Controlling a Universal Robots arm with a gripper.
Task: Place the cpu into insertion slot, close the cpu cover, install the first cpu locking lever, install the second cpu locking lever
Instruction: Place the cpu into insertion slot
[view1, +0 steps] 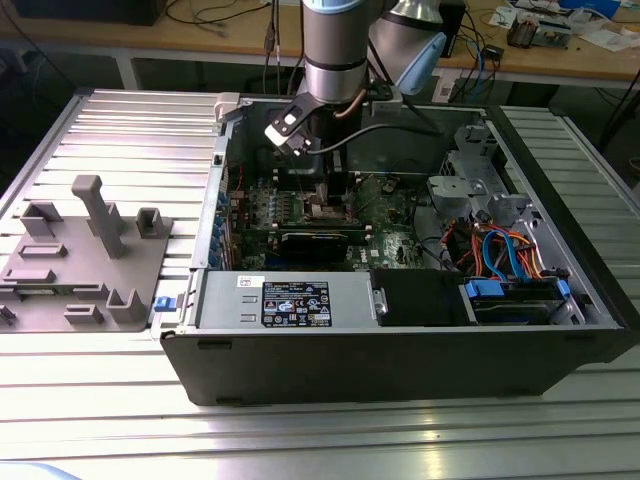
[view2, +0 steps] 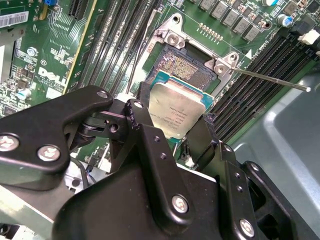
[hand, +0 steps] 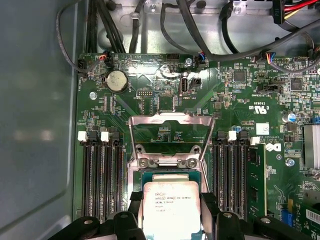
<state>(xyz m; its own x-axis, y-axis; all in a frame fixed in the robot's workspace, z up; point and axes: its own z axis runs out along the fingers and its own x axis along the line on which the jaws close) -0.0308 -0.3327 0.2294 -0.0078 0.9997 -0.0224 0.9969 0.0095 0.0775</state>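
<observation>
CPU (view2: 177, 112) is held clamped between the two black fingers (view2: 142, 125) of the gripper (view2: 172, 117), silver top upward, at the near edge of the slot (view2: 186, 70). Part of the slot's dark centre is left uncovered beyond the chip. Whether the chip touches the slot cannot be told.

In the exterior view, a grey fixture (view1: 85, 260) is seen lying on the ribbed table (view1: 120, 120) at the exterior view's left, just beside the open case (view1: 400, 360). A power supply (view1: 290, 300) is set along the case's near wall. The arm (view1: 335, 50) is lowered into the case near its middle, over the green board (view1: 390, 215). Toward the exterior view's right, a drive cage (view1: 480, 180) and blue and orange cables (view1: 505, 250) are found.

In the first wrist view, the cover (hand: 150, 120) is seen swung open on the far side of the CPU from the gripper, with the board visible through its window. Memory slots (hand: 100, 170) are ranged on both sides of the socket, and a round coin cell (hand: 116, 81) is seated farther off. In the second wrist view, a thin lever (view2: 272, 80) is seen standing free, angled away from the slot's corner across the memory slots.
</observation>
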